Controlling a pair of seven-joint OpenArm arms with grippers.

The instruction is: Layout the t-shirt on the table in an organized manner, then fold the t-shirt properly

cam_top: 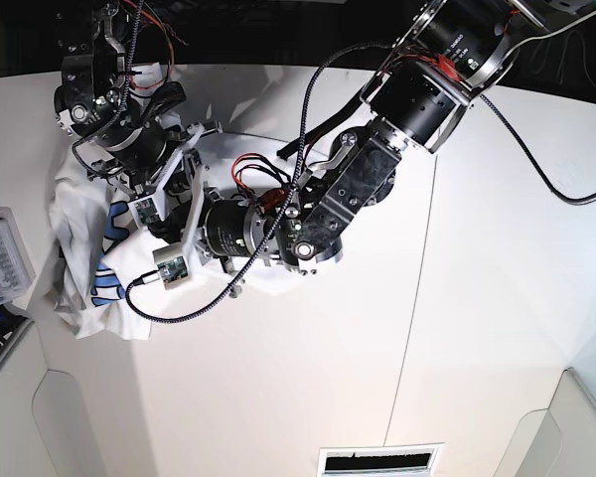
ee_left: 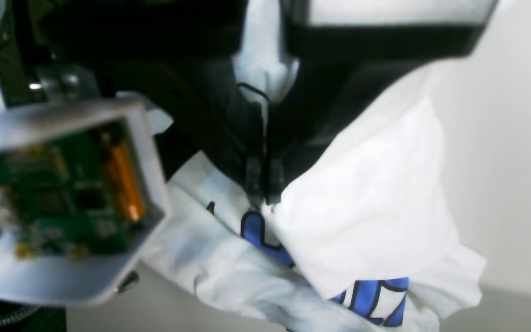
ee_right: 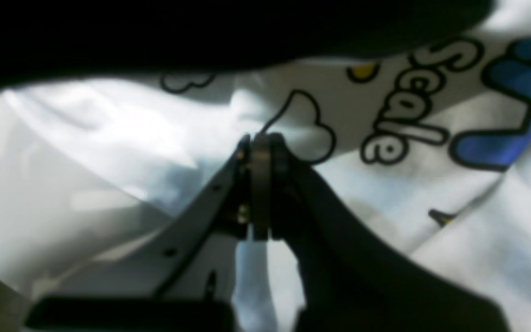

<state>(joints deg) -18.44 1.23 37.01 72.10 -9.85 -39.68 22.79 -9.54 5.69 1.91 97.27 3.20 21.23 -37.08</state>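
Left wrist view first: the left gripper [ee_left: 264, 198] is seen pointing down the middle, its two fingertips pressed together with only a thin line between them. The shirt [ee_left: 367, 198] is found right at those tips. A broad plain white flap is spread from beside them towards the right of the picture, and blue lettering [ee_left: 263, 235] is shown just below the tips, with more blue showing from under the flap's lower edge. Whether any cloth is caught in the pinch cannot be told. At the left, a green circuit board [ee_left: 58, 193] is framed in a pale housing, blurred.

Over to the right wrist view: the right gripper [ee_right: 262, 143] is shown with its dark fingers drawn together, tips set against a black-outlined cloud on the shirt. White cloth is seen on both sides of the fingers, wrinkled, with blue lettering and small outlined letters off to the right. Again, it cannot be told whether fabric is held.

Now the base view: the shirt is seen bunched and creased on the left part of the table [cam_top: 497, 258], partly covered by both arms. The two grippers are brought close together over it, their tips too crowded to be read here. Blue print is left showing below them, near the shirt's lower edge. A grey tray [cam_top: 2, 255] is seen to the left of the shirt.
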